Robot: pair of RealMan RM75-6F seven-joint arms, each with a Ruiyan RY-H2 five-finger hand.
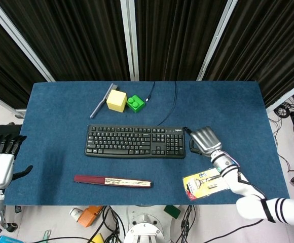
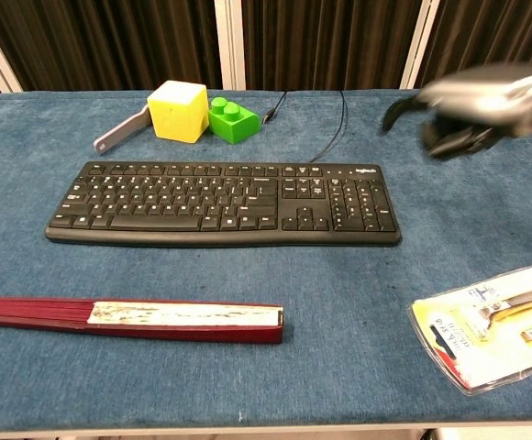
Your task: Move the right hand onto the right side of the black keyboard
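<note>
The black full-size keyboard (image 1: 135, 142) lay flat at the middle of the blue-covered desk (image 1: 61, 106), its thin black cable (image 1: 168, 109) running away toward the desk's far edge. From the head camera, the robot's right hand (image 1: 204, 140) sat just past the keyboard's right end, silver back showing, nothing in it; how far its fingers were curled could not be told. The chest camera caught that same hand (image 2: 468, 108) as a blur, lifted above and beyond the keyboard's right end, dark fingers hanging down, clear of the keys.

Only the head camera showed the left hand (image 1: 1, 159), far off the keyboard's left end, beyond the desk's edge, dark fingers spread and holding nothing.

The count: one keyboard. Behind it, one yellow cube (image 2: 178, 110), one green toy brick (image 2: 233, 120) touching the cube's right side, and one grey-handled brush (image 1: 102, 100) to the cube's left. In front of the keyboard, one long dark-red folded fan (image 2: 128, 317). In front of its right end, one razor in a yellow-backed blister pack (image 2: 489, 327).
</note>
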